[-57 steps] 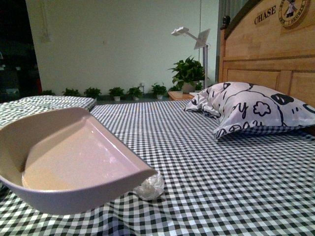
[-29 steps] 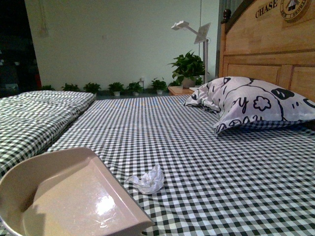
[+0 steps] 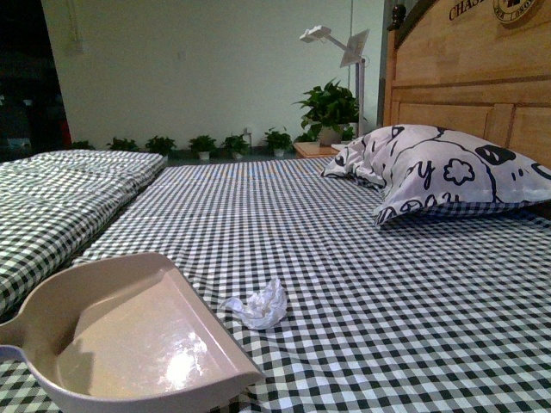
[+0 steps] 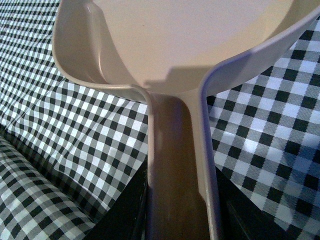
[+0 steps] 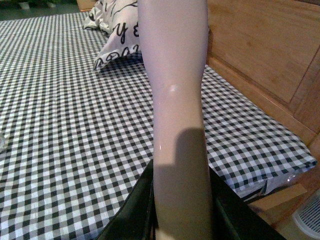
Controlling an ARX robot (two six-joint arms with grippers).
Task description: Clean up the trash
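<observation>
A small crumpled white tissue wad (image 3: pixel 257 305) lies on the black-and-white checked bedsheet (image 3: pixel 344 258). The beige plastic dustpan (image 3: pixel 129 335) sits low at the front left, its open edge just left of the wad, not touching it. My left gripper (image 4: pixel 177 220) is shut on the dustpan handle (image 4: pixel 175 165); the pan (image 4: pixel 175 35) fills the upper part of the left wrist view. My right gripper (image 5: pixel 180 220) is shut on the pale brush handle (image 5: pixel 175 100), held over the sheet near the headboard; the brush head is out of view. Neither gripper shows in the front view.
A patterned pillow (image 3: pixel 439 172) lies at the back right against the wooden headboard (image 3: pixel 465 69). A folded checked quilt (image 3: pixel 52 198) lies along the left. Potted plants (image 3: pixel 327 112) and a lamp (image 3: pixel 344 52) stand beyond the bed. The bed's edge (image 5: pixel 280 185) shows in the right wrist view.
The dustpan has come down from a raised, tilted position in front of the wad to lie low on the sheet at the front left. The tissue wad now shows in full.
</observation>
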